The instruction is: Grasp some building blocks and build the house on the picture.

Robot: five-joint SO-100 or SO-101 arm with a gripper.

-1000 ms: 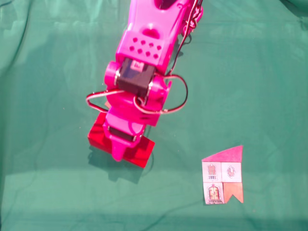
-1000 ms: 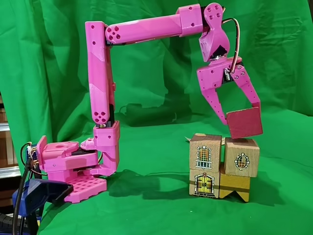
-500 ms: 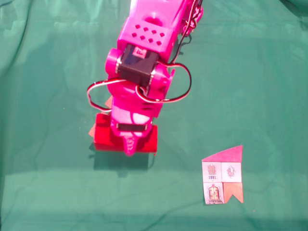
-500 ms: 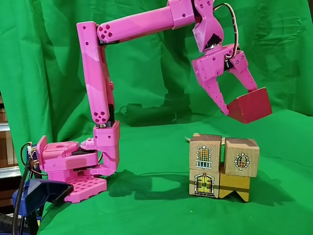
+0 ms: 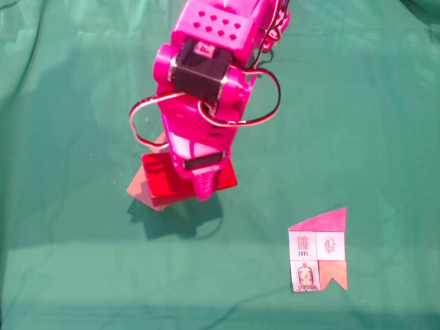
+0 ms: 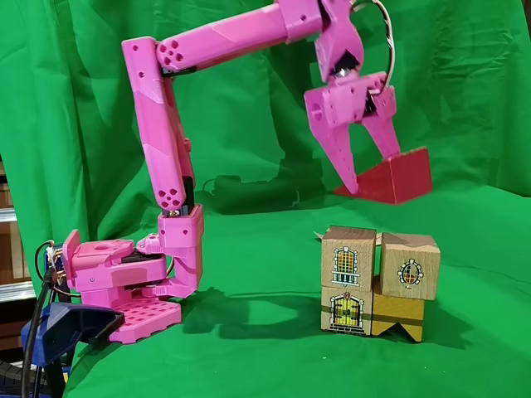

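In the side-on fixed view, the magenta gripper (image 6: 375,176) hangs high above the green cloth (image 6: 249,274), its two fingers closed partway onto a red wedge-shaped block (image 6: 394,177) held between their tips. The block sits at the very end of the fingers, jutting out to the right of them, tilted, and clear of everything below it. Under it and slightly to the right stands a stack of four wooden blocks (image 6: 377,282): two on top printed with windows, and below them one with a door and one notched at its base. The red block is well above this stack and does not touch it.

In the fixed view from above, the gripper (image 5: 203,187) covers the middle of the red block (image 5: 161,180), which pokes out to its left and right. The wooden stack (image 5: 141,189) peeks out just left of it. The picture (image 5: 317,251) lies flat on the cloth, well apart to the lower right.
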